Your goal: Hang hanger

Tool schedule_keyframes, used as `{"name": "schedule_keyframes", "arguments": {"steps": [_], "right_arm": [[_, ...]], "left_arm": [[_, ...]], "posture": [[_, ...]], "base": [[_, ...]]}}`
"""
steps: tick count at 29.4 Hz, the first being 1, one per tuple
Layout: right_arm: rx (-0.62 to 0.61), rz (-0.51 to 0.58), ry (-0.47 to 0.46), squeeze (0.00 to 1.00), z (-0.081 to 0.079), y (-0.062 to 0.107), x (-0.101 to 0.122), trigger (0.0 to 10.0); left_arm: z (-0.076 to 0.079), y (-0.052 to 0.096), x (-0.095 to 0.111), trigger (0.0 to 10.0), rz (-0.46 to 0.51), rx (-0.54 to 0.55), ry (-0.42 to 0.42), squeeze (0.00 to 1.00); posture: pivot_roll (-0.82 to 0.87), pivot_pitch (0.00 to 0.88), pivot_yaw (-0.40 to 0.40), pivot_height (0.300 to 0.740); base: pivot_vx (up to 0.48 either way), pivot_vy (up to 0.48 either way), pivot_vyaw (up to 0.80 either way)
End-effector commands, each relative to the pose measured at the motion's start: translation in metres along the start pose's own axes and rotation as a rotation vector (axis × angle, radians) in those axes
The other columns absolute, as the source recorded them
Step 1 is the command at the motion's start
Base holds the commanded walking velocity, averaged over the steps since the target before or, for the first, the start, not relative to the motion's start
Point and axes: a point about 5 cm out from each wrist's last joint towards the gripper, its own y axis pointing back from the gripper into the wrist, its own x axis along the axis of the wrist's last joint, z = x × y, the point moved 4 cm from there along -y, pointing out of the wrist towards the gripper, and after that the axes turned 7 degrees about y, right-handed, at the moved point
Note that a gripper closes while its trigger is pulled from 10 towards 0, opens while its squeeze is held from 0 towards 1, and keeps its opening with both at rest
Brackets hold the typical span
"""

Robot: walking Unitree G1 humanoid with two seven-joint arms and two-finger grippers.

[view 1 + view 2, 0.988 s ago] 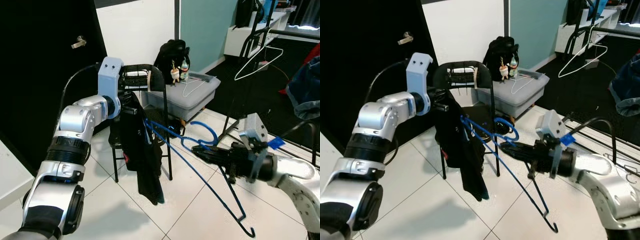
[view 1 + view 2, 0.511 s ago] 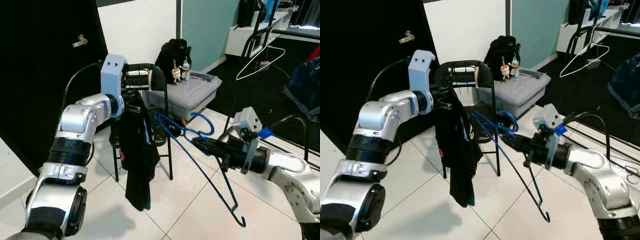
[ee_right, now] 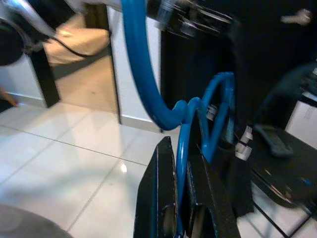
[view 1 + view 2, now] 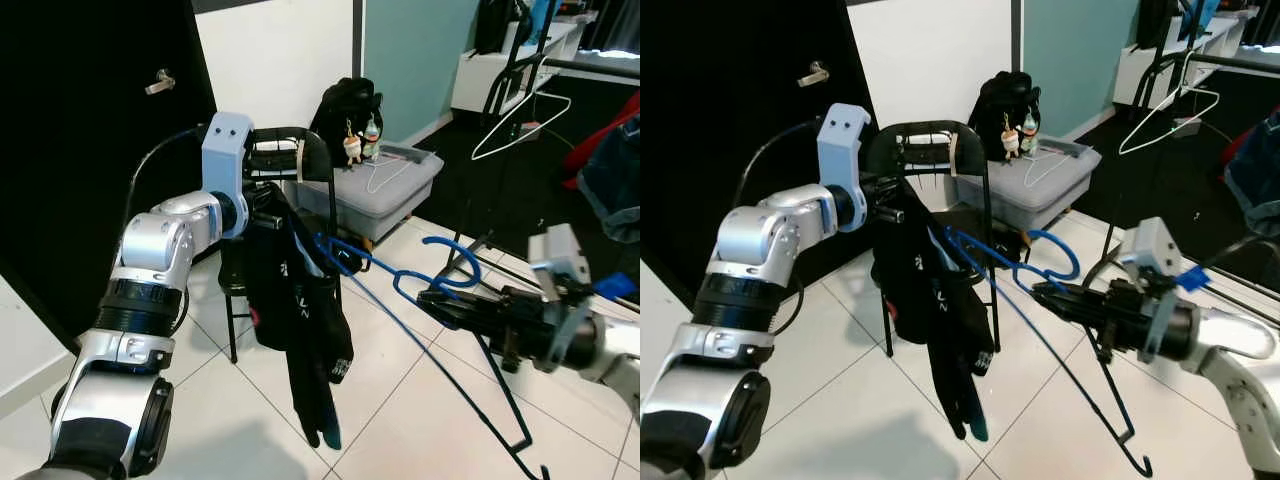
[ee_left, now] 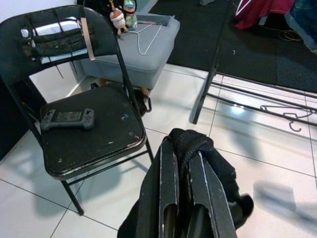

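A blue hanger is being held in the air over the tiled floor, pinched near its hook by the fingers of the right gripper. Its other end is beside a black garment, which is being gripped at the top by the closed fingers of the left gripper. Just behind, a game console is lying on a black folding chair. Farther back, a white hanger is hanging on a rack
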Motion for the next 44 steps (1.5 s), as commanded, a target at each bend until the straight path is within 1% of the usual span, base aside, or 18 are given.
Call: {"name": "schedule_keyframes", "arguments": {"steps": [1, 5, 8, 9, 11, 16, 20, 23, 25, 28, 30, 32, 34, 35, 36, 38, 40, 44], "right_arm": [[0.033, 0.015, 0.003, 0.0, -0.007, -0.002, 0.005, 10.0], [0.025, 0.004, -0.001, 0.0, -0.006, -0.009, -0.001, 10.0], [-0.007, -0.023, 0.002, 0.0, 0.0, -0.017, -0.009, 10.0], [-0.038, -0.043, 0.004, 0.0, 0.007, -0.02, -0.013, 10.0], [-0.046, -0.048, 0.005, 0.0, 0.009, -0.021, -0.014, 10.0], [-0.136, -0.076, 0.017, 0.0, 0.027, -0.023, -0.017, 10.0], [-0.162, -0.079, 0.022, 0.0, 0.032, -0.023, -0.016, 10.0], [-0.149, -0.068, 0.019, 0.0, 0.03, -0.024, -0.015, 10.0], [-0.121, -0.053, 0.018, 0.0, 0.025, -0.026, -0.014, 10.0], [-0.061, -0.015, 0.013, 0.0, 0.015, -0.028, -0.008, 10.0], [-0.041, 0.005, 0.01, 0.0, 0.012, -0.027, -0.005, 10.0], [0.001, 0.088, -0.004, 0.0, 0.005, -0.022, 0.009, 10.0], [0.019, 0.121, -0.008, 0.0, 0.002, -0.02, 0.014, 10.0], [0.072, 0.193, -0.03, 0.0, -0.006, -0.011, 0.027, 10.0], [0.072, 0.193, -0.03, 0.0, -0.006, -0.011, 0.027, 10.0], [0.099, 0.236, -0.038, 0.0, -0.012, -0.005, 0.034, 10.0], [0.107, 0.261, -0.046, 0.0, -0.015, 0.0, 0.036, 10.0], [0.115, 0.278, -0.059, 0.0, -0.017, 0.003, 0.037, 10.0]], "left_arm": [[0.001, 0.002, 0.001, 10.0, 0.004, 0.002, 0.002, 0.0], [0.005, 0.001, 0.002, 10.0, 0.007, -0.012, 0.002, 0.0], [0.01, 0.001, 0.004, 10.0, 0.015, -0.03, -0.001, 0.0], [0.011, 0.002, 0.006, 10.0, 0.019, -0.036, -0.007, 0.0], [0.012, 0.003, 0.006, 10.0, 0.02, -0.038, -0.009, 0.0], [0.015, 0.005, 0.009, 10.0, 0.027, -0.049, -0.006, 0.0], [0.019, 0.007, 0.012, 10.0, 0.042, -0.066, -0.004, 0.0], [0.025, 0.008, 0.015, 10.0, 0.053, -0.095, -0.005, 0.0], [0.028, 0.008, 0.014, 10.0, 0.05, -0.108, -0.013, 0.0], [0.029, 0.007, 0.011, 10.0, 0.042, -0.107, -0.013, 0.0], [0.028, 0.006, 0.01, 10.0, 0.039, -0.103, -0.013, 0.0], [0.025, 0.006, 0.008, 10.0, 0.033, -0.086, -0.008, 0.0], [0.023, 0.005, 0.008, 10.0, 0.03, -0.079, -0.006, 0.0], [0.019, 0.005, 0.006, 10.0, 0.025, -0.059, -0.008, 0.0], [0.019, 0.005, 0.006, 10.0, 0.025, -0.059, -0.008, 0.0], [0.017, 0.005, 0.006, 10.0, 0.023, -0.048, -0.011, 0.0], [0.016, 0.005, 0.006, 10.0, 0.024, -0.046, -0.013, 0.0], [0.016, 0.005, 0.006, 10.0, 0.025, -0.045, -0.016, 0.0]], "posture": [[-0.07, 0.0, 0.078, 0.736], [-0.07, 0.0, 0.078, 0.736], [-0.06, 0.0, 0.076, 0.736], [-0.06, 0.0, 0.073, 0.736], [-0.06, 0.0, 0.073, 0.736], [-0.06, 0.0, 0.065, 0.736], [-0.06, 0.0, 0.062, 0.736], [-0.06, 0.0, 0.061, 0.736], [-0.06, 0.0, 0.061, 0.736], [-0.06, 0.0, 0.062, 0.736], [-0.06, 0.0, 0.062, 0.736], [-0.06, 0.0, 0.063, 0.736], [-0.06, 0.0, 0.063, 0.736], [-0.06, 0.0, 0.064, 0.736], [-0.06, 0.0, 0.064, 0.736], [-0.06, 0.0, 0.065, 0.736], [-0.07, 0.0, 0.066, 0.736], [-0.07, 0.0, 0.066, 0.736]], "base": [[0.0, 0.0, 0.0], [0.0, 0.0, 0.0], [0.0, 0.0, 0.0], [0.0, 0.0, 0.0], [0.0, 0.0, 0.0], [0.0, 0.0, 0.0], [0.0, 0.0, 0.0], [0.0, 0.0, 0.0], [0.0, 0.0, 0.0], [0.0, 0.0, 0.0], [0.0, 0.0, 0.0], [0.0, 0.0, 0.0], [0.0, 0.0, 0.0], [0.0, 0.0, 0.0], [0.0, 0.0, 0.0], [0.0, 0.0, 0.0], [0.0, 0.0, 0.0], [0.0, 0.0, 0.0]]}}
